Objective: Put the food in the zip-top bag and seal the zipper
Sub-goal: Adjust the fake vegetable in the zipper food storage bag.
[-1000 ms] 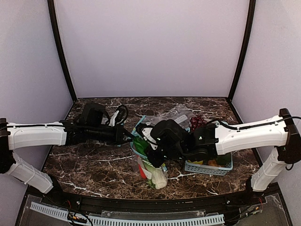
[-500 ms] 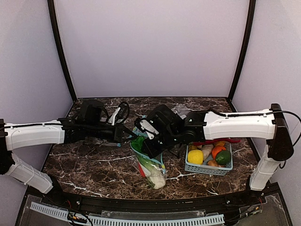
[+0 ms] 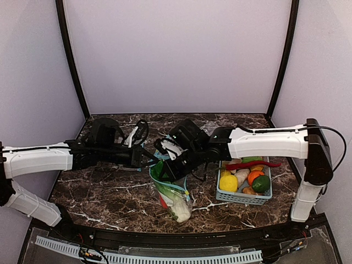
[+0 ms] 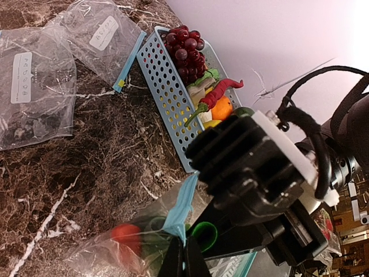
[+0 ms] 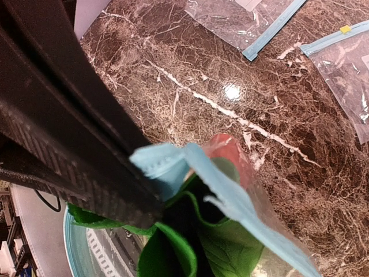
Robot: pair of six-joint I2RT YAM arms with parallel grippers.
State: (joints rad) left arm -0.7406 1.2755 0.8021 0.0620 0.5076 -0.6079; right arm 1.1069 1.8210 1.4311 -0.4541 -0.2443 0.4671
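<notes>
The zip-top bag (image 3: 175, 193) hangs over the marble between both grippers, its mouth up. Inside it stand the leafy vegetable (image 3: 183, 208), white stalk down, and a red-orange piece (image 4: 126, 237); green leaves (image 5: 222, 251) reach the mouth. In the left wrist view my left gripper (image 4: 184, 255) is shut on the light-blue zipper (image 4: 182, 205) at one end. My right gripper (image 3: 166, 168) comes in from the right, and its fingers are inside the bag's mouth, among the green leaves. The cucumber is not discernible.
A blue basket (image 3: 242, 199) at the right holds a lemon (image 3: 228, 182), an orange (image 3: 254, 177), a lime (image 3: 262, 183), a red chili (image 3: 250, 164) and purple grapes (image 4: 184, 43). Smaller clear bags (image 4: 37, 86) lie flat at the back.
My right arm has swung left and away from over the basket, which now shows. The bag's mouth has shifted a little left with both grippers still at it.
</notes>
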